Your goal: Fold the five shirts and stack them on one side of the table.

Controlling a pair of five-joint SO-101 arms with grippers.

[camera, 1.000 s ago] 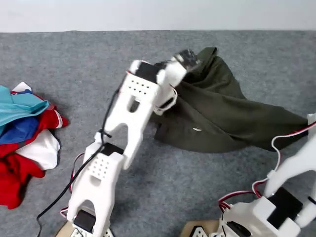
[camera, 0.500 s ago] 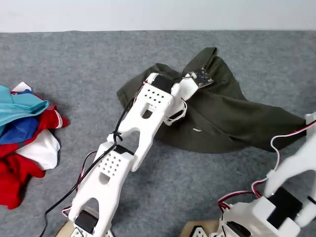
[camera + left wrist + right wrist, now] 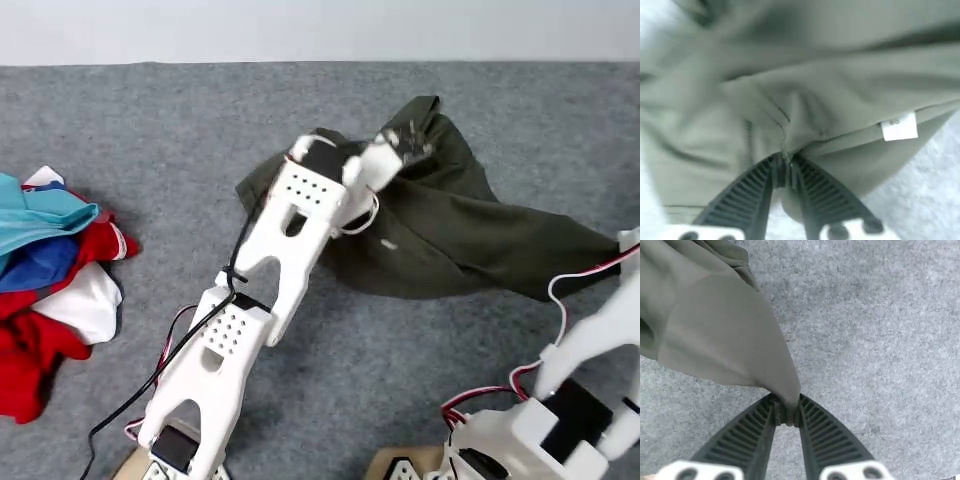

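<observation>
A dark olive shirt (image 3: 450, 225) lies crumpled across the middle and right of the grey carpeted table. My left gripper (image 3: 408, 146) sits over its left part, shut on a fold of the olive fabric (image 3: 785, 157), near a small white label (image 3: 899, 126). My right gripper (image 3: 786, 412) is shut on a corner of the same shirt (image 3: 715, 330), at the table's right edge where the fabric tapers to a point (image 3: 610, 250). A pile of other shirts (image 3: 45, 280), in light blue, blue, red and white, lies at the left edge.
The left arm's white body (image 3: 260, 290) stretches diagonally from the bottom left up to the shirt. The right arm's base (image 3: 545, 420) and red and white wires (image 3: 560, 300) occupy the bottom right. Bare grey carpet (image 3: 150, 130) spreads between the pile and the olive shirt.
The left gripper moved down onto the olive shirt, then closed on a fold of the fabric. A lobe of shirt came into view left of the arm. The right arm stayed still.
</observation>
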